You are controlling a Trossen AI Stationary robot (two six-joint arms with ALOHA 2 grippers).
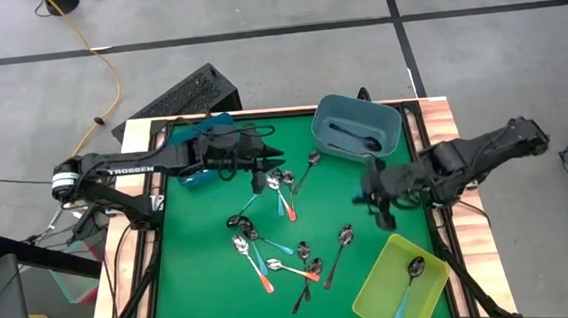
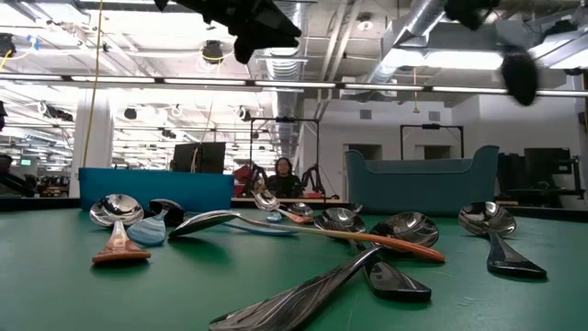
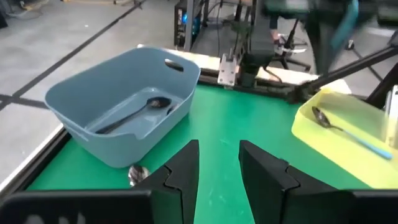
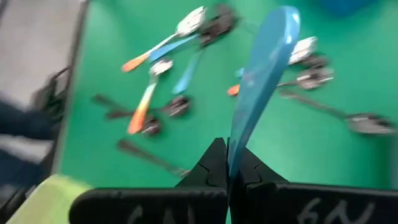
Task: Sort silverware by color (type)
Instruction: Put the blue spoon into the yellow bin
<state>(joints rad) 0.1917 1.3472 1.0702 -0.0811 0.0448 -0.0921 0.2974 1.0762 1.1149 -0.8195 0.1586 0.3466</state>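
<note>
Right gripper (image 4: 227, 163) pinched on a blue spoon (image 4: 261, 81), handle jutting ahead, above the mat just beside the yellow bin (image 1: 378, 291). Nearer that bin than the left gripper (image 3: 219, 163), spread and empty by the grey bin (image 3: 81, 115).

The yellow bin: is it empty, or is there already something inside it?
Not empty. The yellow bin holds one spoon with a light blue handle; the left wrist view shows the same single spoon lying inside it.

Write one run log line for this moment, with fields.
left end effector: open, empty | right end effector: shut on light blue spoon | yellow bin: one blue spoon
</note>
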